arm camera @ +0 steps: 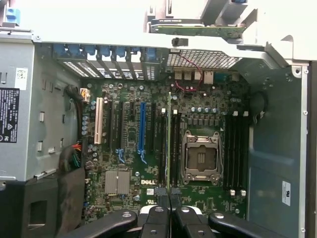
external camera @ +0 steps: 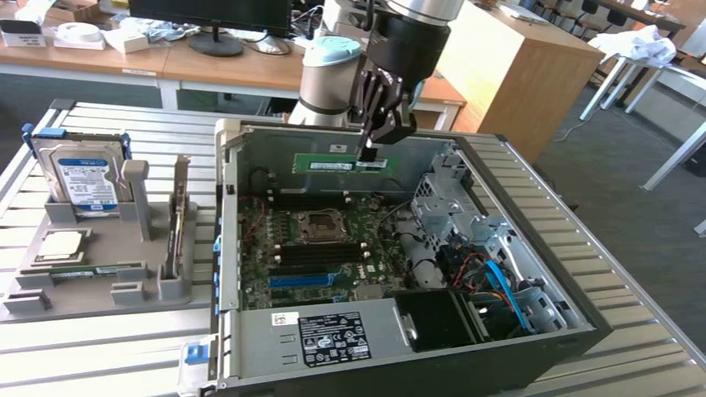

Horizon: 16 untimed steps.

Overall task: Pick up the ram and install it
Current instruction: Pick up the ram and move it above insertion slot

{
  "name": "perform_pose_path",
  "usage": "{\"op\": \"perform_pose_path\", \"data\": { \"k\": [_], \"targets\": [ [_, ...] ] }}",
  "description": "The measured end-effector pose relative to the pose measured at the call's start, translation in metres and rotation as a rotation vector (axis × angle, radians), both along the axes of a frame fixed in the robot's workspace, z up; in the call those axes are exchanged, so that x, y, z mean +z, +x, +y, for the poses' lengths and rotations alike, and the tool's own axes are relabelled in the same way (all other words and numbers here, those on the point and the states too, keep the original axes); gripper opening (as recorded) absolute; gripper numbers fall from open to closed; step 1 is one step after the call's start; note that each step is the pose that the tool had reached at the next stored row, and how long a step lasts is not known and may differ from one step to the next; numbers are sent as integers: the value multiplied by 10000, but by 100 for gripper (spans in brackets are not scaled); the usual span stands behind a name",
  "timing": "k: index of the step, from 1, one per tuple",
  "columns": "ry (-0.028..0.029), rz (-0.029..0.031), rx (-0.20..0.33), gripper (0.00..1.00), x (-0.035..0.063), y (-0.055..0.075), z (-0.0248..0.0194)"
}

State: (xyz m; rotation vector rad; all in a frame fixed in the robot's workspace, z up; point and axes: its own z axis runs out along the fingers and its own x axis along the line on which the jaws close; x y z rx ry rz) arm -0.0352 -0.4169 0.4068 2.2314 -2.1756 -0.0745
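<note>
A black two-fingered pincer [external camera: 372, 154] on the arm is clenched tightly on a long, thin green circuit-board ram stick [external camera: 331, 163], which is gripped by its upper edge near the end lying towards the exterior view's right. The stick is held level and on edge, with its white label seen facing the camera. It is suspended inside a grey metal open computer tower case [external camera: 574, 273], in front of the case's far inner wall and clear of the green motherboard [external camera: 320, 256] below. It is not seated in any slot.

In the wrist view, the pincer [arm camera: 169, 196] is seen with its black fingers [arm camera: 157, 218] pressed close together on either side of the ram stick [arm camera: 169, 144], which is seen edge-on as a thin line. That line is laid along the black memory slots just beside the square silver processor socket [arm camera: 201, 157] on the motherboard [arm camera: 129, 129].

On the exterior view's left, a grey moulded holder [external camera: 132, 289] is set on a slatted metal table [external camera: 111, 347], well apart from the pincer. A blue-labelled hard drive [external camera: 79, 178] is propped in it, and a square silver processor chip [external camera: 61, 244] is laid in it.
</note>
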Motion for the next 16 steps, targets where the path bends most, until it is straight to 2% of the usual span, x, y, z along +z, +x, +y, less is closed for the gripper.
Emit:
{"op": "perform_pose_path", "data": {
  "k": [8, 16],
  "targets": [
    [2, -1, -1, 12, -14, 0, 2],
    [2, 0, 0, 12, -148, 0, 1]
  ]
}}
